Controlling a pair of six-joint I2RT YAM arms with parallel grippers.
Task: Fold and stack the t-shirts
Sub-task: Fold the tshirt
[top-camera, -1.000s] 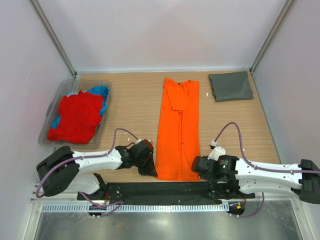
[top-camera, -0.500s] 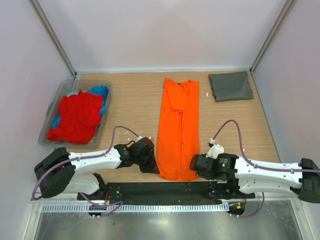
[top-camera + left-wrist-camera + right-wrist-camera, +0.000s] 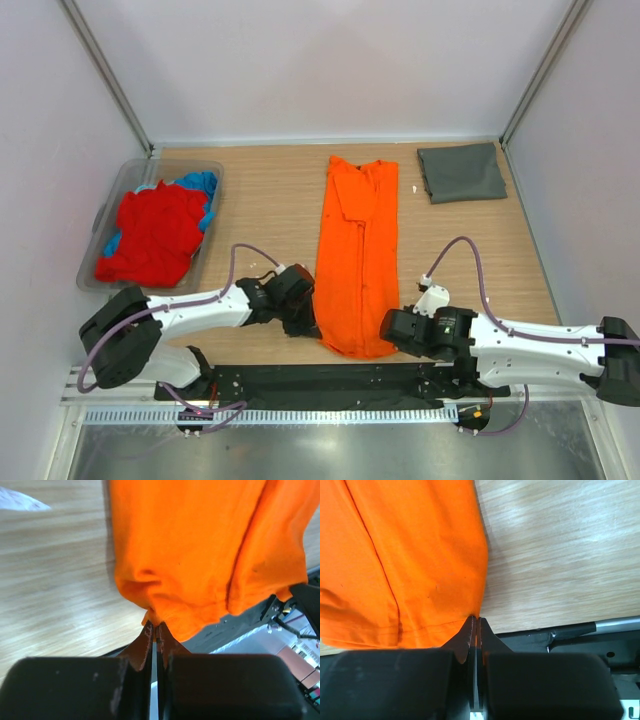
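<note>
Item one, orange shirt (image 3: 358,250): it lay as a long narrow strip down the middle of the table (image 3: 270,200), collar end far, hem end near me, sides folded in. Item two, left gripper (image 3: 156,628): I saw its jaws pressed together with only a sliver between them, pinching the near-left corner of the orange shirt's hem. The cloth puckered into a small knot at the tips and draped away from them. Item three, right gripper (image 3: 475,622): its jaws were likewise clamped tight, nipping the near-right corner of the same hem, right at the edge where cloth met bare wood. From above, both arms reached inward from either side, so the two grippers faced each other across the hem, which looked slightly bunched between them. Item four, grey shirt (image 3: 461,172): folded to a flat rectangle at the far-right corner of the table, well apart from the orange one. Item five, tub (image 3: 112,205): clear plastic, at the left side of the table, holding a crumpled red shirt (image 3: 150,235) on top, with a blue shirt (image 3: 203,183) showing at the far edge. I could not tell how many garments lay under the red one.
</note>
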